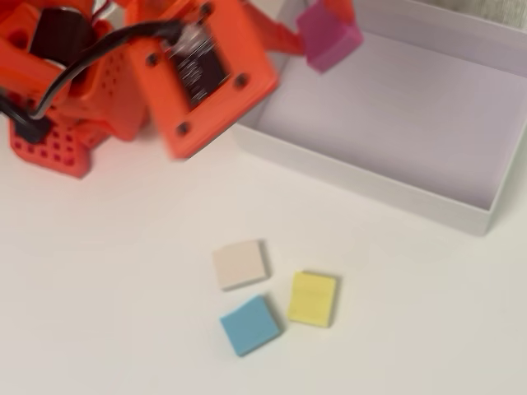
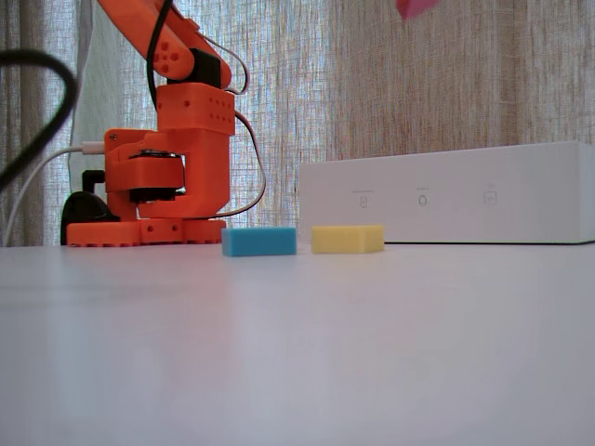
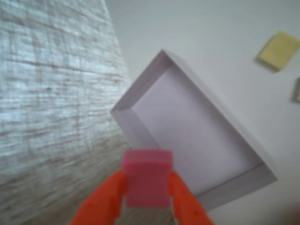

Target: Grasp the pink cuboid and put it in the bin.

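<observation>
A: How many blocks are there?

B: Four. The pink cuboid (image 3: 147,177) is pinched between the two orange fingers (image 3: 104,201) of the hand (image 3: 147,197), held up in the air near a corner of the bin (image 1: 370,183). Three more lie close together on the table (image 1: 99,313) in the overhead view: a cream block (image 1: 240,264), a yellow block (image 1: 313,299) and a blue block (image 1: 250,324).

A: Shapes and surfaces?

B: All four are small flat rectangles with a soft, foam-like look. The one bin is a shallow white box with low walls. Behind the table's far edge hangs a woven curtain (image 2: 446,84).

A: Anything hard to see?

B: The arm (image 1: 198,74) is motion-blurred overhead. In the fixed view only a pink sliver shows at the top edge, and the cream block is hidden.
</observation>
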Robot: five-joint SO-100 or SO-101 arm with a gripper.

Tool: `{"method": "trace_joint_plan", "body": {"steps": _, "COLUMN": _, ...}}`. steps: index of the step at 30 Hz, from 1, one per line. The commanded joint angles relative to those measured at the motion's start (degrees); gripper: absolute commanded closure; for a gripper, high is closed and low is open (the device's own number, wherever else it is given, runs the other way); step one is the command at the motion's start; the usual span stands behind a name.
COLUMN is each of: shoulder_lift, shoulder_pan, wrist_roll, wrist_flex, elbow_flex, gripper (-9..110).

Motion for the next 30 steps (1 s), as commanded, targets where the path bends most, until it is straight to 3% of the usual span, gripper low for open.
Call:
{"method": "trace_joint_plan", "body": {"steps": 1, "shoulder_lift": 2.99, "shoulder_pan": -2.99, "wrist_roll": 0.70, "wrist_flex": -7.82, "elbow_flex": 9.40, "gripper": 110}}
{"method": "trace_joint_plan", "body": {"steps": 11, "shoulder_lift": 9.84, "shoulder_pan": -2.81, "wrist_roll": 0.62, "wrist_flex": -18.98, "elbow_flex": 36.30, "gripper": 108}}
{"method": "trace_joint_plan", "body": {"steps": 14, "shoulder_lift": 10.02, "shoulder_pan": -2.29, "wrist_roll": 0.70, "wrist_flex": -18.37, "elbow_flex": 37.00, "gripper": 94}}
{"method": "trace_joint_plan", "body": {"steps": 18, "shoulder_lift": 10.02, "shoulder_pan": -1.67, "wrist_roll": 0.70, "wrist_flex": -20.74, "elbow_flex": 37.00, "gripper": 65}}
{"method": "trace_joint_plan", "body": {"steps": 27, "shoulder_lift": 10.99, "shoulder_pan": 6.24, "wrist_roll": 0.18, "wrist_flex": -30.50, "elbow_flex": 28.30, "gripper": 64}}
{"method": "trace_joint_plan", "body": {"steps": 30, "shoulder_lift": 14.41, "shoulder_pan": 13.27, "wrist_roll": 1.05, "wrist_flex": -40.87, "elbow_flex": 27.51, "gripper": 66}}
